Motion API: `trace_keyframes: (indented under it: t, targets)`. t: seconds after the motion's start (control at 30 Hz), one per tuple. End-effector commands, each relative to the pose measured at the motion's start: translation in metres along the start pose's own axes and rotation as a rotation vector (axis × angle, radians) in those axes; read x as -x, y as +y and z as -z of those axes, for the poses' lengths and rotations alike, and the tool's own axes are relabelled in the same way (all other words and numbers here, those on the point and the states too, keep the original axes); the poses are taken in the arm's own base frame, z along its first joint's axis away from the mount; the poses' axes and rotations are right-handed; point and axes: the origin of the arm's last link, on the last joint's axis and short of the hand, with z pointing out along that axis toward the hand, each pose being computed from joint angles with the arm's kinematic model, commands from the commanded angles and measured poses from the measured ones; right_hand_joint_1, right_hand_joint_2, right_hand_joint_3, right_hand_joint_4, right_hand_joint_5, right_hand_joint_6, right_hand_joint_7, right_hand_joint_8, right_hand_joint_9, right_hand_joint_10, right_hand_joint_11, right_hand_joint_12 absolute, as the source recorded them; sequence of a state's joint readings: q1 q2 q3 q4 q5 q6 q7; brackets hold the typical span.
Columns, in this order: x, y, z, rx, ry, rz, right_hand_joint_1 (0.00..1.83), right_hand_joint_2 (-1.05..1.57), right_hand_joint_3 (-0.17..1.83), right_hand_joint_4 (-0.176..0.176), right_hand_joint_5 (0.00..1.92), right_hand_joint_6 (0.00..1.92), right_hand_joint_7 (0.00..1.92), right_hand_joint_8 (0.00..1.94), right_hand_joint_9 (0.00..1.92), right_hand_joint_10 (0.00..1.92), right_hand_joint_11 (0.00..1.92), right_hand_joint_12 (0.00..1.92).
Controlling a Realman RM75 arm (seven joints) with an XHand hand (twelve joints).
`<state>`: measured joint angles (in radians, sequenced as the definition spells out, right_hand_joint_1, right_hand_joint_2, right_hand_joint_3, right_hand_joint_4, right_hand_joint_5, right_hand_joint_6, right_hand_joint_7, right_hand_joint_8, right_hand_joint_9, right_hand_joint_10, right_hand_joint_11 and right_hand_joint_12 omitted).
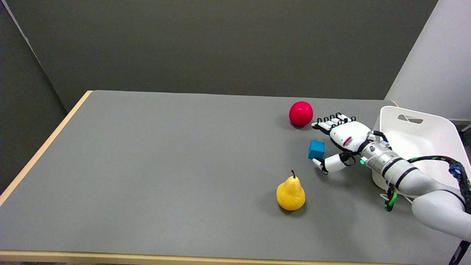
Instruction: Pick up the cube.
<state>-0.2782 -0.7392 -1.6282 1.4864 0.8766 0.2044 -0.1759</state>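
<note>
A small blue cube (316, 149) stands on the grey table (165, 165), right of centre. My right hand (340, 141) lies just to its right, low over the table, with its fingers (333, 121) stretched out above the cube and the thumb (327, 163) spread below it. The cube sits in the gap between thumb and fingers, and the thumb tip looks very close to the cube's lower corner. The hand holds nothing.
A red ball (301, 113) rests just beyond the fingers, up and left of the hand. A yellow pear (290, 193) stands nearer the front, below the cube. A white bin (419, 138) sits at the table's right edge behind my forearm.
</note>
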Motion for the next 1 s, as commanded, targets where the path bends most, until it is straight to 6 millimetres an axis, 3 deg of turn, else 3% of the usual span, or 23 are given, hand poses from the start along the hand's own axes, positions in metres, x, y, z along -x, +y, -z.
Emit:
trace_keyframes:
  t: [0.03, 0.2, 0.27, 0.33, 0.4, 0.47, 0.5, 0.53, 0.57, 0.7, 0.83, 0.93, 0.97, 1.0]
  targets:
    - [0.0, -0.011, -0.012, -0.021, 0.039, -0.002, 0.51, 0.61, 0.9, -0.008, 0.24, 0.44, 0.35, 0.37, 0.23, 0.65, 0.03, 1.12]
    - [-0.003, -0.011, -0.012, -0.023, 0.064, 0.004, 0.64, 0.69, 0.88, -0.002, 0.35, 0.65, 0.5, 0.63, 0.36, 0.82, 0.06, 1.13]
    - [-0.003, -0.012, -0.012, -0.023, 0.071, 0.006, 0.72, 0.74, 0.91, -0.004, 0.46, 0.98, 0.56, 1.05, 0.53, 1.02, 0.15, 1.22]
    - [-0.004, -0.012, -0.012, -0.023, 0.077, 0.01, 0.81, 0.76, 0.86, 0.0, 0.48, 1.11, 0.57, 1.22, 0.57, 1.13, 0.18, 1.32]
    - [-0.004, -0.012, -0.011, -0.022, 0.081, 0.01, 0.89, 1.17, 0.32, 0.048, 0.61, 1.58, 0.66, 1.43, 0.65, 1.3, 0.24, 1.59]
    - [-0.003, -0.012, -0.011, -0.023, 0.081, 0.009, 0.9, 1.16, 0.33, 0.047, 0.63, 1.57, 0.71, 1.41, 0.7, 1.36, 0.23, 1.71]
    - [-0.003, -0.012, -0.011, -0.023, 0.08, 0.009, 1.01, 1.14, 0.31, -0.021, 0.62, 1.51, 0.77, 1.4, 0.74, 1.39, 0.21, 1.79]
    - [-0.003, -0.012, -0.011, -0.023, 0.081, 0.01, 1.15, 1.12, 0.29, -0.11, 0.62, 1.45, 0.85, 1.4, 0.8, 1.44, 0.18, 1.88]
    - [-0.003, -0.012, -0.011, -0.023, 0.083, 0.012, 1.19, 1.11, 0.28, -0.138, 0.61, 1.43, 0.88, 1.39, 0.82, 1.46, 0.18, 1.91]
    - [-0.008, -0.011, -0.012, -0.02, 0.105, 0.017, 1.21, 1.05, 0.38, -0.17, 0.64, 1.4, 0.91, 1.39, 0.89, 1.54, 0.17, 1.92]
    - [-0.015, -0.006, -0.012, -0.015, 0.129, 0.028, 1.2, 1.07, 0.36, -0.166, 0.62, 1.41, 0.88, 1.45, 0.85, 1.6, 0.22, 1.91]
    - [-0.02, -0.003, -0.012, -0.012, 0.147, 0.039, 1.22, 0.96, 0.57, -0.174, 0.65, 1.43, 0.92, 1.45, 0.87, 1.63, 0.19, 1.92]
    - [-0.024, -0.002, -0.011, -0.01, 0.16, 0.042, 1.22, 0.96, 0.56, -0.173, 0.66, 1.42, 0.91, 1.46, 0.87, 1.64, 0.21, 1.92]
    - [-0.028, 0.001, -0.011, -0.005, 0.177, 0.046, 1.2, 1.05, 0.42, -0.166, 0.63, 1.41, 0.88, 1.48, 0.86, 1.64, 0.23, 1.91]
